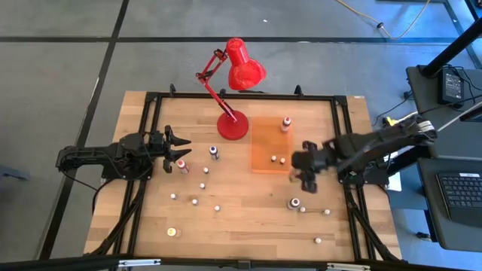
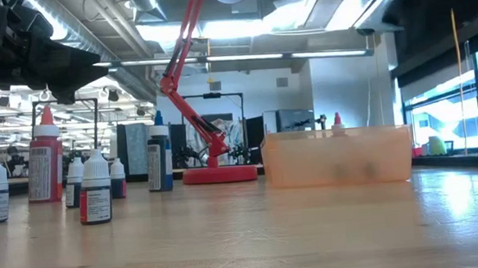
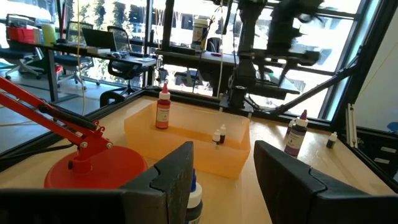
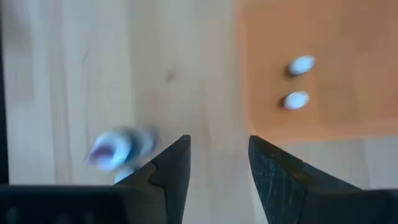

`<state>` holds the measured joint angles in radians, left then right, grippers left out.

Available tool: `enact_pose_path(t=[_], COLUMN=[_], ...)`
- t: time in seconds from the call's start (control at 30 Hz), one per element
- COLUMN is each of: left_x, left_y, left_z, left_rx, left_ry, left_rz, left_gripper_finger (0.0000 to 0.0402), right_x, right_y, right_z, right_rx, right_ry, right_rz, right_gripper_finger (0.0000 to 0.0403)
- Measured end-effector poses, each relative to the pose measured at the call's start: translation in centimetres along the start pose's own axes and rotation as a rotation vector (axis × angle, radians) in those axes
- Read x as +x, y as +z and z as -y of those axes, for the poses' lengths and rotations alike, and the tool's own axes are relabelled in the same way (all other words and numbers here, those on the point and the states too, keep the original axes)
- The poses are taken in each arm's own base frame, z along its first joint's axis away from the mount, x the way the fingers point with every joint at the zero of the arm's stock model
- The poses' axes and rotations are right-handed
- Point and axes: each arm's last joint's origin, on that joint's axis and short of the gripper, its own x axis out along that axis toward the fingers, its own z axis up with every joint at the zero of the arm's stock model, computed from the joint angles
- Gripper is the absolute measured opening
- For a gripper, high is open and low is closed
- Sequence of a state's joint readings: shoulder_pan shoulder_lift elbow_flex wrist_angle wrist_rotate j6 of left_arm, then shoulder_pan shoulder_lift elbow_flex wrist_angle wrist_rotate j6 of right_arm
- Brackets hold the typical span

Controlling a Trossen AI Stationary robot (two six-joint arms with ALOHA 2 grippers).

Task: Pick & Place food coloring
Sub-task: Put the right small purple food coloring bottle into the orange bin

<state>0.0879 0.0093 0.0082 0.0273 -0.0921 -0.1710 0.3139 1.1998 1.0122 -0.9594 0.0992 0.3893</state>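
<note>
The food coloring is several tiny white-capped bottles scattered upright on the wooden table [image 1: 248,218]. A red-bodied bottle [image 1: 286,123] and two small bottles [image 4: 296,99] stand in the orange tray [image 1: 265,139]. A purple bottle [image 1: 294,203] stands near the right side. My right gripper [image 4: 219,168] hangs open above bare wood just off the tray's near right corner, with nothing between its fingers. My left gripper [image 1: 179,150] waits open and level at the table's left, with a blue bottle [image 3: 194,193] just beyond its fingers.
The red desk lamp [image 1: 233,124] stands on its round base to the left of the tray, its head [image 1: 245,66] reaching beyond the far edge. A black frame [image 1: 241,96] runs around the tabletop. Bare wood lies between the bottle groups at the table's middle.
</note>
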Motion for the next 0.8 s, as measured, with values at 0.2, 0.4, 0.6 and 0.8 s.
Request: enact_pose_path(t=[0.2, 0.4, 0.6, 0.8], left_x=[0.0, 0.0, 0.0, 0.0], left_y=[0.0, 0.0, 0.0, 0.0], left_z=[0.0, 0.0, 0.0, 0.0], left_rx=[0.0, 0.0, 0.0, 0.0], left_ry=[0.0, 0.0, 0.0, 0.016], left_rz=[0.0, 0.0, 0.0, 0.006], left_gripper_finger=[0.0162, 0.0164, 0.0162, 0.0164], right_x=[-0.4, -0.5, 1.0, 2.0], right_y=[-3.0, -7.0, -9.3, -10.3], right_z=[-4.3, -5.2, -6.5, -7.2], right_rx=[-0.112, 0.245, 0.323, 0.295], right_ry=[-0.031, -0.179, -0.105, -0.049], right_rz=[-0.052, -0.2, -0.252, -0.234], right_gripper_finger=[0.0163, 0.0163, 0.0163, 0.0164])
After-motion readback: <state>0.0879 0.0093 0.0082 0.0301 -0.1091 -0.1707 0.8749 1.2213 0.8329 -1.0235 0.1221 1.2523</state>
